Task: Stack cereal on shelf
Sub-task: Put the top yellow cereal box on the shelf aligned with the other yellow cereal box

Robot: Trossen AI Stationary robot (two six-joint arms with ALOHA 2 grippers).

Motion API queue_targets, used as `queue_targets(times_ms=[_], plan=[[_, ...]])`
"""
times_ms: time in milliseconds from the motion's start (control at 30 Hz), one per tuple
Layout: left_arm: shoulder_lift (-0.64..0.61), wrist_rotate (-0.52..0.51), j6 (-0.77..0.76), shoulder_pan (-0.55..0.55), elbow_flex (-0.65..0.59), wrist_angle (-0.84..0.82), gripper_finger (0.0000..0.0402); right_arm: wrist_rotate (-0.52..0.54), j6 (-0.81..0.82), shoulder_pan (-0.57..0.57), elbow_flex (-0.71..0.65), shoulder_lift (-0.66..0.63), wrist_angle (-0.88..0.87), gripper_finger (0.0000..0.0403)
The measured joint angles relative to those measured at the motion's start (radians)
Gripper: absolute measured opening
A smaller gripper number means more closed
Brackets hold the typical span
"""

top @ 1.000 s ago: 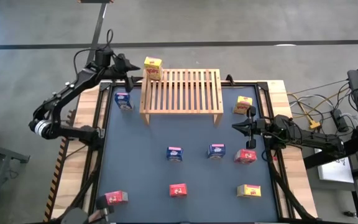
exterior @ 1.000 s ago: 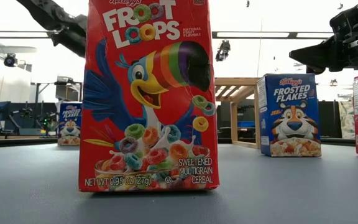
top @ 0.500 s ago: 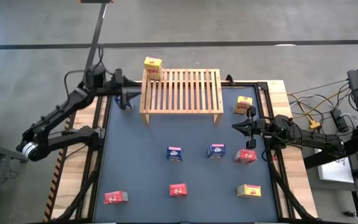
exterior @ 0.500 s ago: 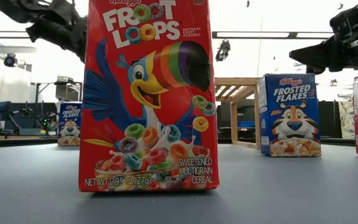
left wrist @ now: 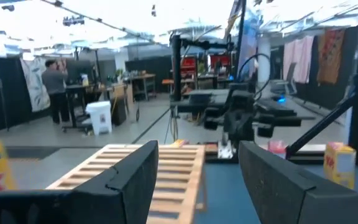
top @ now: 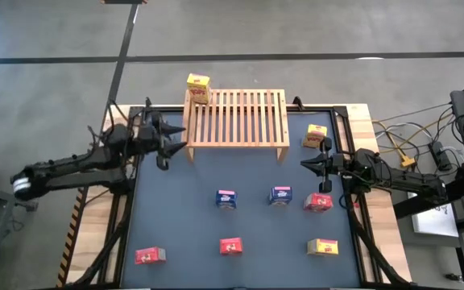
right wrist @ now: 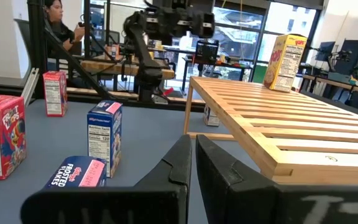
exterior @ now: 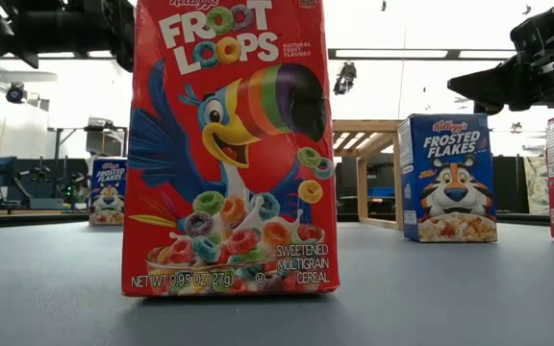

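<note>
The table (top: 184,217) is seen with the shelf (top: 236,119) set at its far edge. Only one yellow box (top: 198,87) is carried on the shelf, upright at the far-left corner of the slats.

The left arm has been drawn back from that corner over the last second and swung higher and nearer. The left gripper (top: 170,145) is now held just beside the shelf's left leg. Its fingers (left wrist: 135,180) are spread apart with nothing between them, so the yellow box is judged to be released and placed.

The right gripper (top: 322,163) has not been moved. It is kept at the table's right side, near the shelf's right leg, with its fingers (right wrist: 179,168) pressed together on nothing.

A blue box (exterior: 109,190) is seen standing on the table left of the shelf in the low view. From above it is hidden under the left arm. It is not yet being taken, since the spread fingers are held level, high above the table.

Seven other boxes (top: 230,246) are left scattered over the near and right parts of the table. Most of the task is therefore still to be done.
</note>
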Motion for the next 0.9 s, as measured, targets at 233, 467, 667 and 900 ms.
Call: queue_targets(times_ms=[233, 467, 667, 900], plan=[[0.056, -0.191, 0.046, -0.174, 0.014, 0.017, 0.0207, 0.0, 0.0, 0.0, 0.0, 0.0, 0.0, 0.0013], [0.178, -0.2, 0.03, -0.198, 0.014, 0.112, 0.0207, 0.0, 0.0, 0.0, 0.0, 0.0, 0.0, 0.0013], [0.311, -0.2, -0.003, -0.198, 0.013, 0.194, 0.0207, 0.0, 0.0, 0.0, 0.0, 0.0, 0.0, 0.0013], [0.353, -0.199, 0.052, -0.198, 0.013, 0.383, 0.0207, 0.0, 0.008, 0.0, 0.0, 0.0, 0.028, 0.0013]])
